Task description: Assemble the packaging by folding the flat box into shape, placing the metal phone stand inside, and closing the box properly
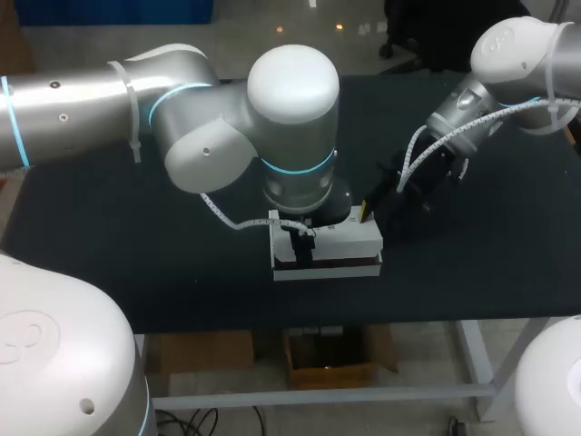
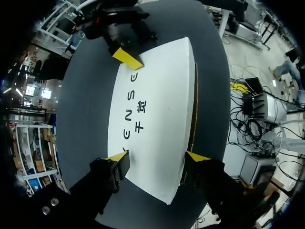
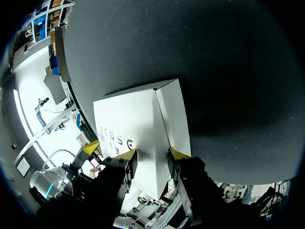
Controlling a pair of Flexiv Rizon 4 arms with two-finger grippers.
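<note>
The white box (image 1: 331,243) lies in the middle of the dark surface (image 1: 136,263). The left fingers (image 2: 117,156) stand wide apart, one over the box's top and the other at its front long edge, at one end. The right fingers (image 3: 127,154) stand closer together, pinching the box's other end.

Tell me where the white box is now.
In the head view the white box lies near the table's front middle, between the left gripper and the right gripper.
</note>
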